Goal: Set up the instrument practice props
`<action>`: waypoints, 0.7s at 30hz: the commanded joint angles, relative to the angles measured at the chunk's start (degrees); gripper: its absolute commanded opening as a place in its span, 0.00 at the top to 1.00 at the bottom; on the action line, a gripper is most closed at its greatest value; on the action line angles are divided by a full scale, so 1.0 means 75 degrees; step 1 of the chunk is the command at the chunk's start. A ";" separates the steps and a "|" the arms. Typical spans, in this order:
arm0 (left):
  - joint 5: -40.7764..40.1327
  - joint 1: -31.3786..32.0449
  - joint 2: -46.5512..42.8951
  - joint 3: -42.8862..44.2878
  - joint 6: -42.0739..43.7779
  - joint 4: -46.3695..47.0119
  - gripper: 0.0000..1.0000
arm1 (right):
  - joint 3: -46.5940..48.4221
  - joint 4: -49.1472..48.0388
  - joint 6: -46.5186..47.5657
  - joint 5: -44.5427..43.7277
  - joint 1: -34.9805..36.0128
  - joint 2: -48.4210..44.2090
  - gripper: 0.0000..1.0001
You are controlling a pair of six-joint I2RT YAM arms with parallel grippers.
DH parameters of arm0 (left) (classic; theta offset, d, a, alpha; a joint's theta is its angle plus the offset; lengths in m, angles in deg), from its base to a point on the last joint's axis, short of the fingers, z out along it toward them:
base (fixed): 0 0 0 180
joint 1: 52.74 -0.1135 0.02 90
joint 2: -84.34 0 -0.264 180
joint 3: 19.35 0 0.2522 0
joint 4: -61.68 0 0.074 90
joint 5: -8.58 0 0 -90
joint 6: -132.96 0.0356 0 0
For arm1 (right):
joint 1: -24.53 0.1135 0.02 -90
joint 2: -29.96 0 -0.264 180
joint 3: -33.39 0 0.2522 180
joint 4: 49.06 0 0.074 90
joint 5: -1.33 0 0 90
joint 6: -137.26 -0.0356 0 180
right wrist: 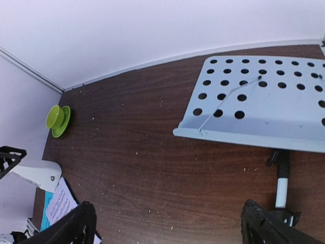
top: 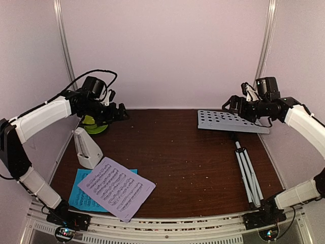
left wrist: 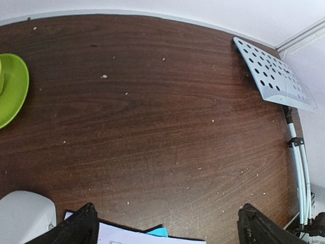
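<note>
White perforated music stand (top: 231,122) flat on the dark table (top: 177,147), silver tripod (top: 247,170) folded and trailing from its lower edge toward the near side. Not erected yet.

Well left of the music stand: lilac page (top: 117,188) overlapping cyan page (top: 80,195), both loose on the wood, neither on the stand. Just behind the pages, equally far left of the stand: white metronome (top: 87,148), apparently upright; cannot tell whether front cover on or off. Lime-green bowl and saucer (top: 95,124) further back, no part of the job.

High above the stand, right gripper (top: 231,105), jaws spread wide, pinching nothing. Well left of the stand, above the bowl, left gripper (top: 121,113), likewise spread and bare.

Judged from this: 0 of 3 props in place, all left to do.
</note>
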 commanded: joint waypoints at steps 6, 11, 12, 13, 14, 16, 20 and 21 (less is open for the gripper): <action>0.1496 0.0057 0.0675 0.0936 0.0911 0.0578 0.02 | 0.3459 0.3260 0.3271 -0.0898 -0.0184 0.2847 0.00; 0.2021 0.0063 0.0703 0.0708 0.0644 0.1088 0.02 | 0.4456 0.4278 0.4181 -0.0971 -0.0357 0.3897 0.00; 0.2049 0.0053 0.0707 0.0689 0.0640 0.1120 0.02 | 0.4394 0.4206 0.4233 -0.0891 -0.0422 0.3953 0.00; 0.2065 0.0062 0.0700 0.0695 0.0645 0.1139 0.02 | 0.4364 0.4194 0.4307 -0.0842 -0.0481 0.4028 0.00; 0.2093 0.0063 0.0700 0.0721 0.0684 0.1126 0.02 | 0.4365 0.4214 0.4460 -0.0841 -0.0535 0.4201 0.00; 0.2037 0.0047 0.0700 0.0809 0.0815 0.0989 0.02 | 0.4365 0.4186 0.4614 -0.1161 -0.0619 0.4441 0.02; 0.2217 0.0045 0.0655 0.0828 0.0898 0.0931 0.02 | 0.4547 0.3918 0.4883 -0.1783 -0.0694 0.4900 0.03; 0.2295 0.0051 0.0647 0.0825 0.0893 0.0944 0.02 | 0.4619 0.3808 0.4936 -0.1850 -0.0708 0.4988 0.03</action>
